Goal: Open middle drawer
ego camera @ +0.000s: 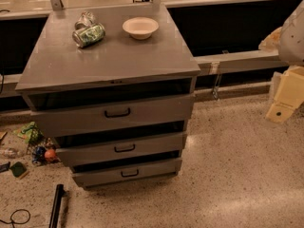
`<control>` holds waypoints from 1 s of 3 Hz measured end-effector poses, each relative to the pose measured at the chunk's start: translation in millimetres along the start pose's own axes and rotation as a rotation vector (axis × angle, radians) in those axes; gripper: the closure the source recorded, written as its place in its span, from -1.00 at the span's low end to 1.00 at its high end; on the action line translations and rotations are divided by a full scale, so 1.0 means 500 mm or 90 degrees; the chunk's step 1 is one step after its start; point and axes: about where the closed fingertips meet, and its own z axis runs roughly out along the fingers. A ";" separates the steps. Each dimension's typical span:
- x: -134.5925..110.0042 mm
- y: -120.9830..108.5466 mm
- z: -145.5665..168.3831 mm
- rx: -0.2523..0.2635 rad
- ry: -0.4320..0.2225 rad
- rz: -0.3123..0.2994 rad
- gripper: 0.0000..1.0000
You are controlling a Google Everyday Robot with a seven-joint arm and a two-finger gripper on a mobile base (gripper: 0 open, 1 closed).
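the middle drawer (pixel 156 145) sits left of centre in the grey cabinet, between the taller top drawer (pixel 156 109) and the narrower bottom drawer (pixel 156 168). its small black handle (pixel 124 148) is mid-front, and a dark gap runs along its upper edge. the desk (pixel 118 61) overhangs all three fronts and carries a white bowl (pixel 140 27) and a crushed green can (pixel 89 34) on its far part. the speckled floor (pixel 228 175) right of the cabinet and nearer than it lies open; on the left, small clutter (pixel 33 144) lies beside the cabinet and a black bar (pixel 57 205) lies off its near left corner. my arm (pixel 292 32) comes in at the right edge, and my jaws hang below it, cream-coloured, well apart from the handle; i cannot tell whether they are open or closed
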 end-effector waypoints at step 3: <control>-0.036 0.016 0.230 -0.039 -0.115 -0.089 -1.00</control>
